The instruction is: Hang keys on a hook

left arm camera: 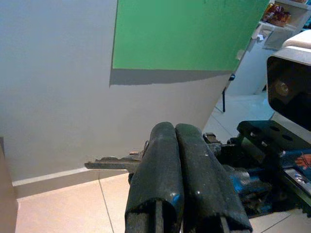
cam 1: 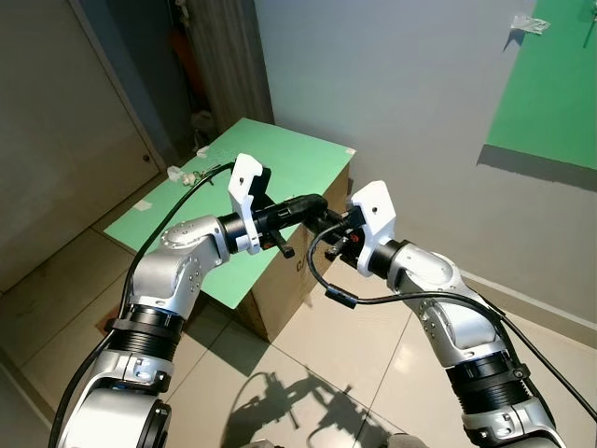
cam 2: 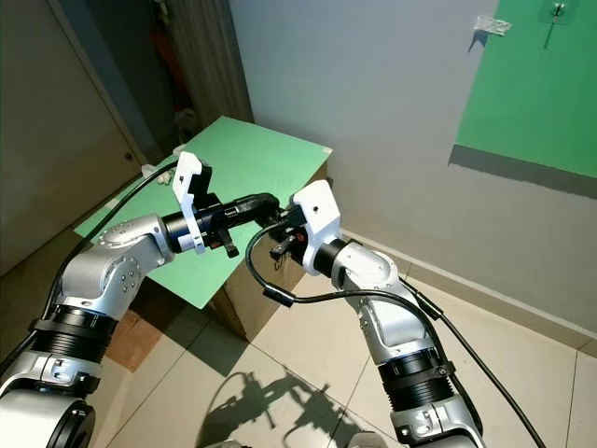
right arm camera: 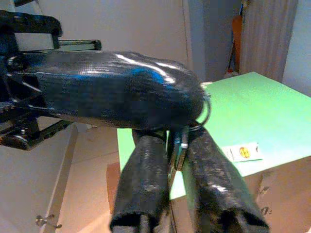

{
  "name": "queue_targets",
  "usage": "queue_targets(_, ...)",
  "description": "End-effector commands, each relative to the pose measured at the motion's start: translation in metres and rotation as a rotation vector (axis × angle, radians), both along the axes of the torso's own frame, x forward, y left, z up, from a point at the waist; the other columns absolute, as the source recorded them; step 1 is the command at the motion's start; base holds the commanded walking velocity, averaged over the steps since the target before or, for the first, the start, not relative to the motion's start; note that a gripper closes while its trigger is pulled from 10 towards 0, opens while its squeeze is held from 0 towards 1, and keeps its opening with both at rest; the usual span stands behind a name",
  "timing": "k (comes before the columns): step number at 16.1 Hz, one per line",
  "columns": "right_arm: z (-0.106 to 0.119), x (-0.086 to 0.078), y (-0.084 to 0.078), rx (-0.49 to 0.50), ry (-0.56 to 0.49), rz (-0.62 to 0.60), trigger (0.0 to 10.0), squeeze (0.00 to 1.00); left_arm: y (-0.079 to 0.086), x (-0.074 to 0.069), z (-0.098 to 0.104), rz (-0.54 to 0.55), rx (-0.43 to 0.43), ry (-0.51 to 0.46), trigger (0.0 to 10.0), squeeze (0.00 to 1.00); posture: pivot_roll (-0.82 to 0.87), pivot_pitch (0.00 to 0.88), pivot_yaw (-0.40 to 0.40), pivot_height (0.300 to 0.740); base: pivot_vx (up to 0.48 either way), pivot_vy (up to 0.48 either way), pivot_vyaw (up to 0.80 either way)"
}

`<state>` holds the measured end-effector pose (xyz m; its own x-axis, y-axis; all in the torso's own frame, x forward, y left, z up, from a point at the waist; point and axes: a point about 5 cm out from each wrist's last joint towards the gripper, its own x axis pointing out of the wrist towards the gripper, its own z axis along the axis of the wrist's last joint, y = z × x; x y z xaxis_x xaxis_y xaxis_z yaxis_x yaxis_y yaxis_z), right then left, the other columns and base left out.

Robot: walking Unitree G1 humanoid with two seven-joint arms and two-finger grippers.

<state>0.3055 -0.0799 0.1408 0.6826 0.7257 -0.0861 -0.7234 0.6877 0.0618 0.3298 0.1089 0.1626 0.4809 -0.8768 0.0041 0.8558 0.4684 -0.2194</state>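
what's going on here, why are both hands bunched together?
Looks like a handover of the keys. The left hand is shut on them, a key blade sticking out sideways. The right hand meets it fingertip to fingertip, its fingers around the key ring. Both sit beside the green-topped box. The wall hook is well off, up high.

Cardboard box topped by a green sheet, standing against a grey wall. Green panel on that wall. Pale tiled floor. Sticker on the sheet.
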Motion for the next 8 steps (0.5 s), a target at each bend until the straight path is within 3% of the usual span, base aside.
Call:
queue_targets(1, 0.0035, -0.0038, 0.0049, 0.023, -0.005, 0.023, 0.0, 0.00, 0.0035, 0.0022, 0.0100, 0.012, 0.000, -0.035, 0.0, 0.00, -0.24, 0.029, 0.151, 0.740, 0.000, 0.000, 0.00)
queue_targets(8, 0.0010, -0.0048, 0.0055, 0.032, -0.001, 0.015, 0.0, 0.00, 0.0051, 0.0030, 0.0112, 0.029, 0.020, -0.057, 0.0, 0.00, -0.23, 0.031, 0.150, 0.740, 0.000, 0.000, 0.00)
